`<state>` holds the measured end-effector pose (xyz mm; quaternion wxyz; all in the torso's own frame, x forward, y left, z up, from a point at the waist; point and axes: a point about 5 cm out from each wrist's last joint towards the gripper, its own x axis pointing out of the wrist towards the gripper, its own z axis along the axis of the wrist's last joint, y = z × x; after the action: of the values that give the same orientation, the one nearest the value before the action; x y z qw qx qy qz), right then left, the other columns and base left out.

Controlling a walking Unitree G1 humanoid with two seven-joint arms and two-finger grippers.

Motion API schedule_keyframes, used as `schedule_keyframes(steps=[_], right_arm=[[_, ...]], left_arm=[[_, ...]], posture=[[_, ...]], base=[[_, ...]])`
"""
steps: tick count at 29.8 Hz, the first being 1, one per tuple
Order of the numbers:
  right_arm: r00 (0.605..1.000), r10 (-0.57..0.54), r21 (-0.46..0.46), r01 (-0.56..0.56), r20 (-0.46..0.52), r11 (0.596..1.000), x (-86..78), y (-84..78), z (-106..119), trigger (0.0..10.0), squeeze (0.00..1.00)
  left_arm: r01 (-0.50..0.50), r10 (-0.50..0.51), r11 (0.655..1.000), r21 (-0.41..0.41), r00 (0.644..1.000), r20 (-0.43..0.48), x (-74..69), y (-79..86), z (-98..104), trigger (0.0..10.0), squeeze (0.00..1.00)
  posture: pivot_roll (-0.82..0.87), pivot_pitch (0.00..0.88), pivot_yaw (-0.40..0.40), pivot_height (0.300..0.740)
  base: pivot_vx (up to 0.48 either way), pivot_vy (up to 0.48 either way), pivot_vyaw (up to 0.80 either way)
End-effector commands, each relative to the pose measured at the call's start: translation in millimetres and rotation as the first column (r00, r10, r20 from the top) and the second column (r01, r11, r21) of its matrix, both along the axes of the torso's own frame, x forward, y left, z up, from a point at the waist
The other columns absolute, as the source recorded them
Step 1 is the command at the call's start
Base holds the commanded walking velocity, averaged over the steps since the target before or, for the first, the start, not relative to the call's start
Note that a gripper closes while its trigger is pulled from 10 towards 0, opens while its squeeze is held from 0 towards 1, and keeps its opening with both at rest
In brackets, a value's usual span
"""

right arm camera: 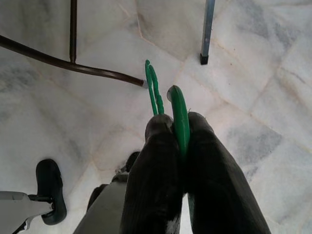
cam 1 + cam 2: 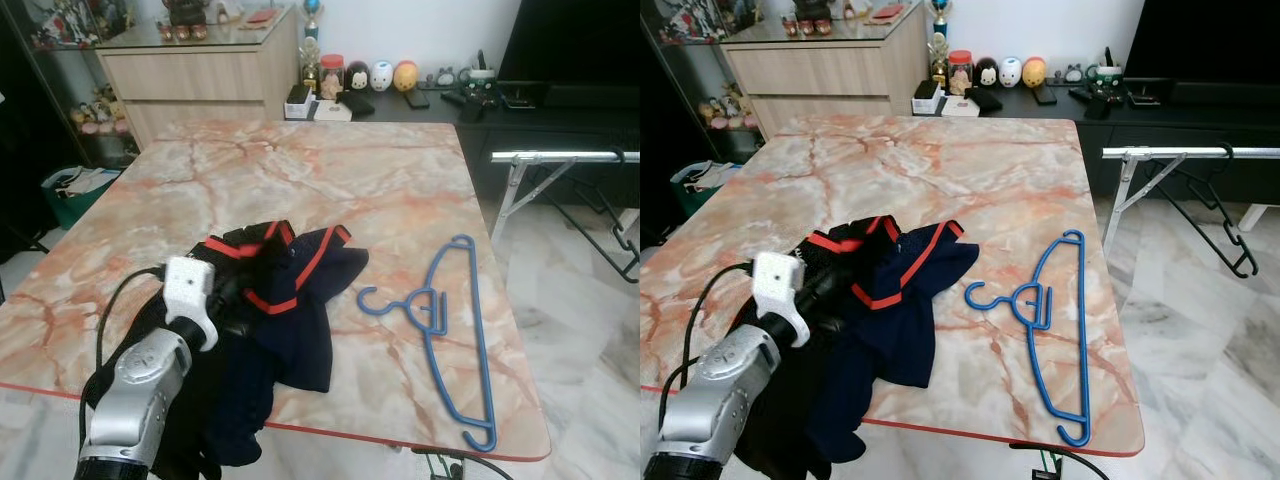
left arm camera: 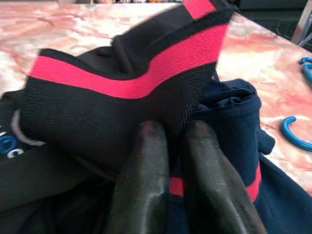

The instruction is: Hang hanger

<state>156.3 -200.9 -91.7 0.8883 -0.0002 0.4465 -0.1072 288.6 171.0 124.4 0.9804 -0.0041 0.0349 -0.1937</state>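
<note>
The left tool (image 3: 168, 134) pinches the dark shirt (image 2: 290, 300) with red trim on the table (image 2: 330, 190). The right tool (image 1: 178, 126) pinches a green hanger (image 1: 179, 117). A blue hanger (image 2: 455, 330) lies beside the shirt.

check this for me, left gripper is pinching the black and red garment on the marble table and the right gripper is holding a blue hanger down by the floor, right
Not quite: the hanger pinched in the right gripper is green, as the right wrist view shows. The blue hanger lies on the marble table, untouched. The rest holds: the left gripper is shut on the black and red garment.
</note>
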Motion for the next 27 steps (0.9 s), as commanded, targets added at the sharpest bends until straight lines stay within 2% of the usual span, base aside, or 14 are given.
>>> schedule_keyframes(steps=[1,5,10,15,22,23,25,26,27], right_arm=[[1.0,-0.011,0.005,0.011,-0.001,1.0,-0.8,1.4,-1,10.0,0.0],[1.0,-0.008,0.005,0.008,-0.003,1.0,-1.2,1.5,-1,10.0,0.0],[1.0,-0.004,0.004,0.004,-0.004,1.0,-1.6,1.2,-1,10.0,0.0],[1.0,0.001,0.002,-0.001,-0.006,1.0,-1.7,0.6,-1,10.0,0.0],[1.0,0.002,0.0,-0.002,-0.006,1.0,-1.5,0.0,-1,10.0,0.0],[1.0,0.002,0.0,-0.002,-0.005,1.0,-1.3,-0.2,-1,10.0,0.0],[1.0,0.002,0.0,-0.002,-0.005,1.0,-1.1,-0.2,0,10.0,0.0],[1.0,0.002,-0.001,-0.002,-0.004,1.0,-0.8,-0.6,0,10.0,0.0],[1.0,0.002,-0.002,-0.002,-0.004,1.0,-0.6,-0.6,0,10.0,0.0]], left_arm=[[-0.005,0.005,0.999,0.032,1.0,-0.017,-0.8,3.1,-2,10.0,1.0],[-0.004,0.005,0.999,0.048,1.0,-0.025,-1.8,6.2,-2,10.0,1.0],[0.054,-0.054,0.997,0.058,0.999,-0.01,-7.4,13.7,2,10.0,1.0],[0.056,-0.057,0.998,0.013,0.998,0.041,-11.0,23.3,15,10.0,1.0],[0.104,-0.101,0.994,-0.03,0.992,0.076,-17.1,27.1,26,10.0,1.0],[0.049,-0.042,0.997,-0.06,0.992,0.12,-16.2,35.7,33,10.0,1.0],[0.025,-0.015,0.997,-0.074,0.991,0.135,-15.6,39.0,35,10.0,1.0],[-0.093,0.106,0.992,-0.088,0.981,0.16,-12.9,49.4,35,10.0,1.0],[-0.16,0.172,0.983,-0.089,0.973,0.154,-11.8,54.7,30,10.0,0.0]], posture=[[0.1,0.0,0.037,0.74],[0.1,0.0,0.036,0.74],[0.11,0.0,0.034,0.74],[0.11,0.0,0.03,0.74],[0.11,0.0,0.029,0.74],[0.11,0.0,0.029,0.74],[0.11,0.0,0.029,0.74],[0.12,0.0,0.025,0.74],[0.12,0.0,0.024,0.74]], base=[[0.0,0.0,0.0],[0.0,0.0,0.0],[0.0,0.0,0.0],[0.0,0.0,0.0],[0.0,0.0,0.0],[0.0,0.0,0.0],[0.0,0.0,0.0],[0.0,0.0,0.0],[0.0,0.0,0.0]])
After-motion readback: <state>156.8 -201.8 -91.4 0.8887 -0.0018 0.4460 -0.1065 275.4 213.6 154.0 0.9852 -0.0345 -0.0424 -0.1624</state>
